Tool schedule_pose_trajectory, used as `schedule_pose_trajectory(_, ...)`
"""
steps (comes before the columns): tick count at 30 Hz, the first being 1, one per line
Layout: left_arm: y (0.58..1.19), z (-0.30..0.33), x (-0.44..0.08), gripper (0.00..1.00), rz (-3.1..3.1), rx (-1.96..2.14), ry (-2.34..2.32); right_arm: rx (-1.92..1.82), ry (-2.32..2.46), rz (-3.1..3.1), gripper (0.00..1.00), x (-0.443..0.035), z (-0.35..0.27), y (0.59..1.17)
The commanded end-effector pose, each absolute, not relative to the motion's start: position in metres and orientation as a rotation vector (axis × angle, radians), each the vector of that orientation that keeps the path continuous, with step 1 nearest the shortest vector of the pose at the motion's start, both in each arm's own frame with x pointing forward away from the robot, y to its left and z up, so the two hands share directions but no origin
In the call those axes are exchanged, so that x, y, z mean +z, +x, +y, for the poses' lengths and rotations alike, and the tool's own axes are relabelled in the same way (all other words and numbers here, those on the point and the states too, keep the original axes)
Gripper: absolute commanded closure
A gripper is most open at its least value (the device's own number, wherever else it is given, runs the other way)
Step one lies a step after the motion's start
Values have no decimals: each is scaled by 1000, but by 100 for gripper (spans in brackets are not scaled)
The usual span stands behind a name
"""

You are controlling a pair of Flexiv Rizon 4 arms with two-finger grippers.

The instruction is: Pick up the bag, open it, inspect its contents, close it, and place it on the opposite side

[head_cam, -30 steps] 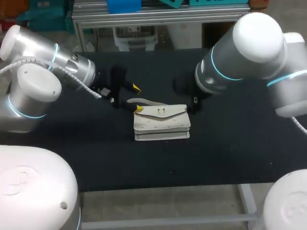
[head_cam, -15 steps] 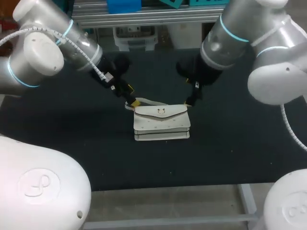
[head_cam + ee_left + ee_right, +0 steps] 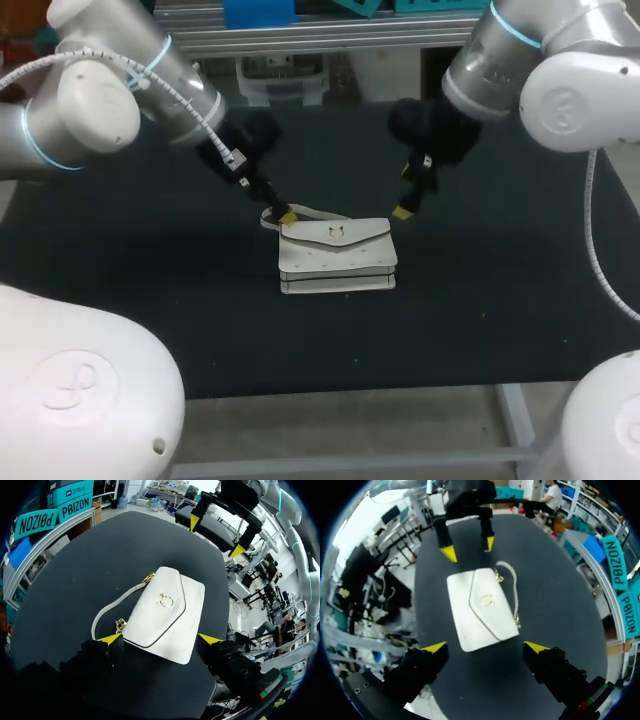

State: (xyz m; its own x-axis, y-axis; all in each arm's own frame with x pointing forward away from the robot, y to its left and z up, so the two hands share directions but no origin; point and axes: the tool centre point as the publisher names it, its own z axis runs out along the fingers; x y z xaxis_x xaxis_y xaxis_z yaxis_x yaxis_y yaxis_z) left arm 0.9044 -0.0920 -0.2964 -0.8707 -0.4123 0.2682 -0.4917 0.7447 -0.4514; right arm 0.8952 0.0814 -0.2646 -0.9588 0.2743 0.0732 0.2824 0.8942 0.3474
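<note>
1. Two hands, left hand [image 3: 160,640] and right hand [image 3: 487,647], spread wide, holding nothing.
2. Bag [image 3: 337,255] flat and closed in mid-counter [image 3: 150,300], between them.
3. Compared with a second ago, turned mostly in place near its rear corners, left beside the strap [image 3: 300,212]; probably preparing the pickup.

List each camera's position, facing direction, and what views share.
Head view: above and behind the robot, looking down on table and white handbag; left gripper, right gripper enter from the sides.
Left wrist view: on the left wrist, looking along the open left gripper at the handbag; right gripper beyond.
Right wrist view: on the right wrist, looking along the open right gripper from the handbag's opposite end; left gripper beyond.
Shared: all show the handbag; each wrist view, the other gripper.
</note>
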Motion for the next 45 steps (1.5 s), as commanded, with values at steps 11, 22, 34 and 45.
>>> schedule_pose_trajectory(11, 892, -87, -315, 0, -2224, 694, 1702, -554, -1330, -2256, 0, -282, 51, 901)
schedule_pose_trajectory(22, 894, -91, -322, 0, -1931, 858, 1954, -973, -1857, -2011, 0, -282, 51, 881)
schedule_pose_trajectory(34, 894, -91, -322, 0, -1931, 858, 1954, -999, -1849, -2008, 0, -281, 52, 880)
schedule_pose_trajectory(45, 896, -91, -335, 0, -1687, 827, 2014, -962, -1859, -1677, 0, -300, 74, 875)
